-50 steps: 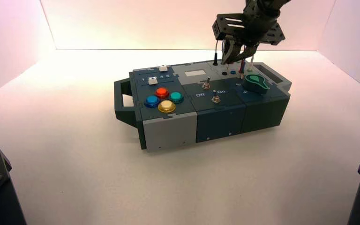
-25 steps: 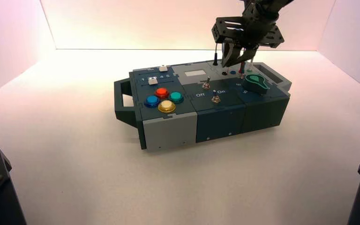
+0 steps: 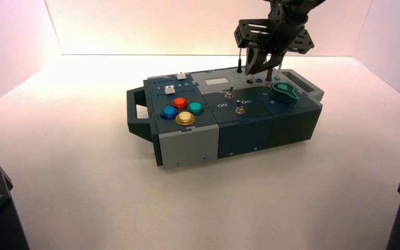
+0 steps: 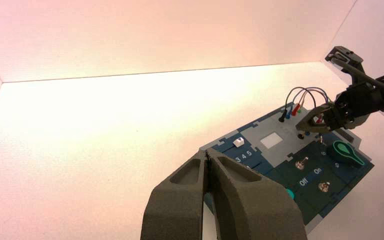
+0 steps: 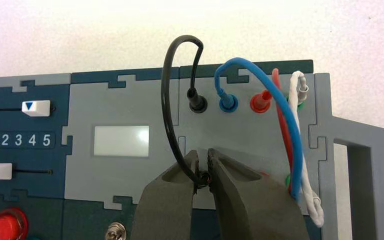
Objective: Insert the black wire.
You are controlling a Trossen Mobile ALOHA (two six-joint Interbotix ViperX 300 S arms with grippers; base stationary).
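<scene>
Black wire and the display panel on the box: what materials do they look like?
Black wire: likely rubber or soft plastic jacket, glossy; it bends in a smooth loop with light streaks along it.
Display panel: pale, smooth, probably clear plastic or glass over white; a bright glare spot sits near one edge. Which of the two, I can't tell.

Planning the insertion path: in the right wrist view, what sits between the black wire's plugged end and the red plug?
The blue plug, seated between the black plug and red plug, right wrist view.
</scene>
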